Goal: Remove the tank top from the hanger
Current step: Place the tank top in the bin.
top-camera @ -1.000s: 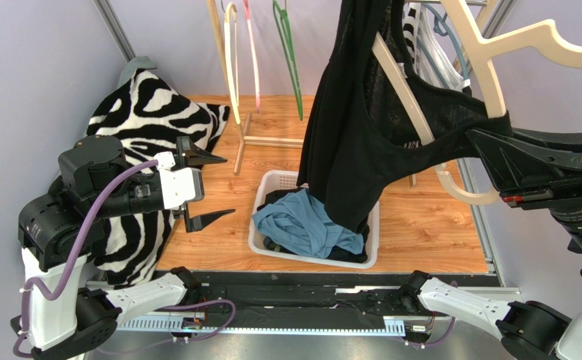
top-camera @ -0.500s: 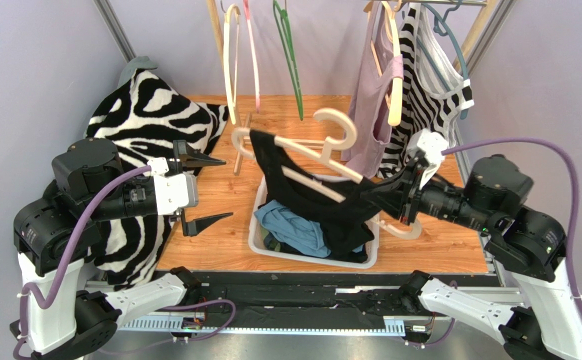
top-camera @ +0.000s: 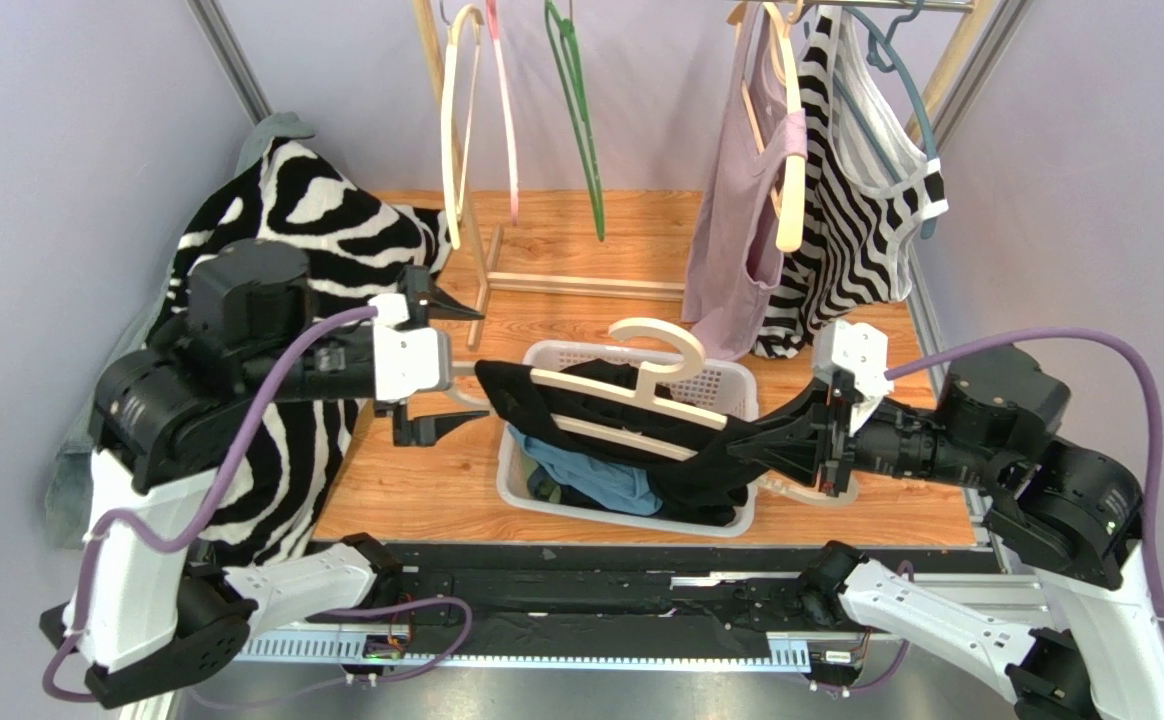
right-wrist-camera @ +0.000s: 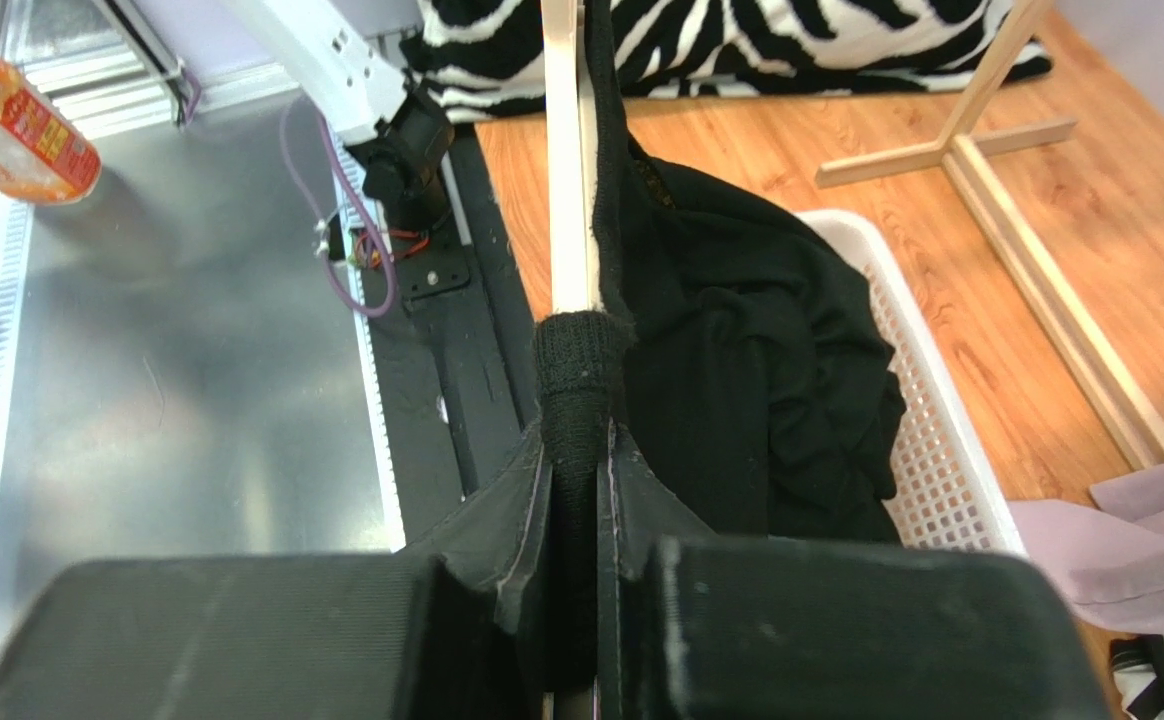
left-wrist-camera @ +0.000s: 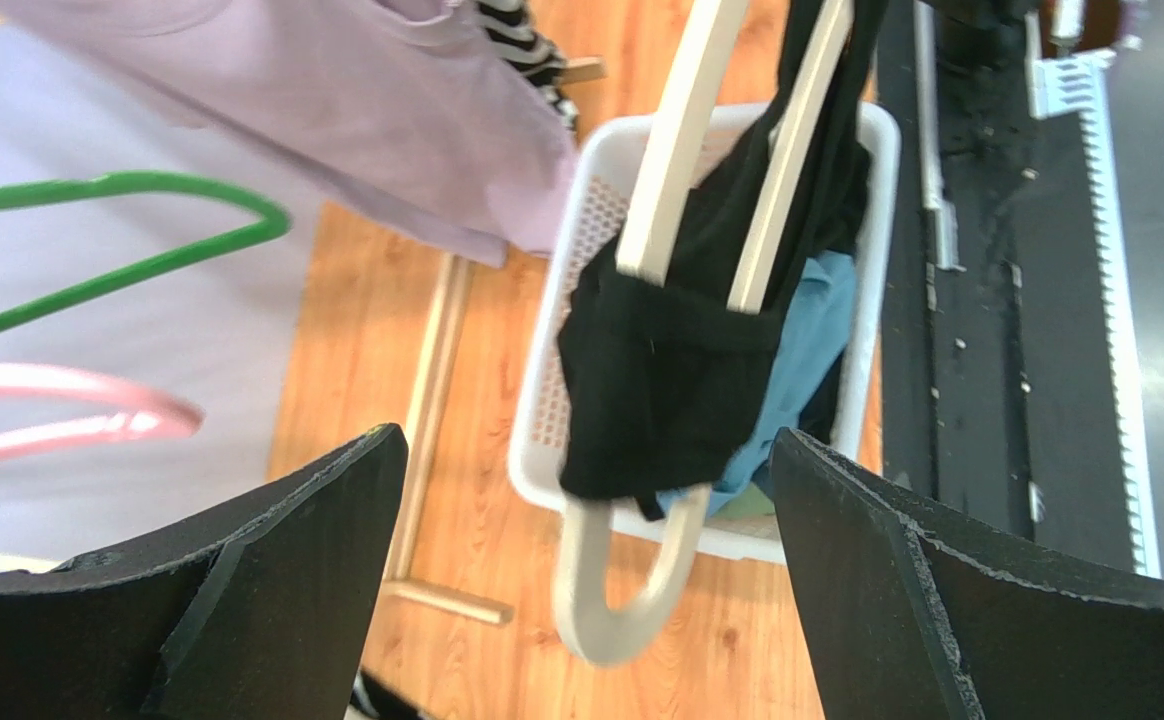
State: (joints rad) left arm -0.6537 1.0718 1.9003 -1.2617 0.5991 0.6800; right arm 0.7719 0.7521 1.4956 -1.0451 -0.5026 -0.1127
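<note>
The right claw (right-wrist-camera: 581, 450) is pressed together. It pinches a strap of the black tank top (top-camera: 693, 458) where the strap wraps the end of the cream hanger (top-camera: 633, 393). The top is on the hanger. Both lie tipped on their side over the white basket (top-camera: 518, 483), and the low part of the cloth sags into it. A blue cloth (top-camera: 603, 477) lies in the basket under them.

The left claw (top-camera: 446, 368) is spread wide and holds nothing. It hangs in the air near the other end of the hanger and does not touch it.

The basket sits on a wooden board (top-camera: 423, 495). A zebra pillow (top-camera: 295, 225) leans at the left. Farther back, a wooden rack (top-camera: 543, 281) stands on the board. By it hang a lilac top (top-camera: 731, 225), a striped top (top-camera: 859, 210), a green hanger (left-wrist-camera: 123, 185) and a pink hanger (left-wrist-camera: 32, 375). Pale purple walls (top-camera: 77, 135) stand around it all.
</note>
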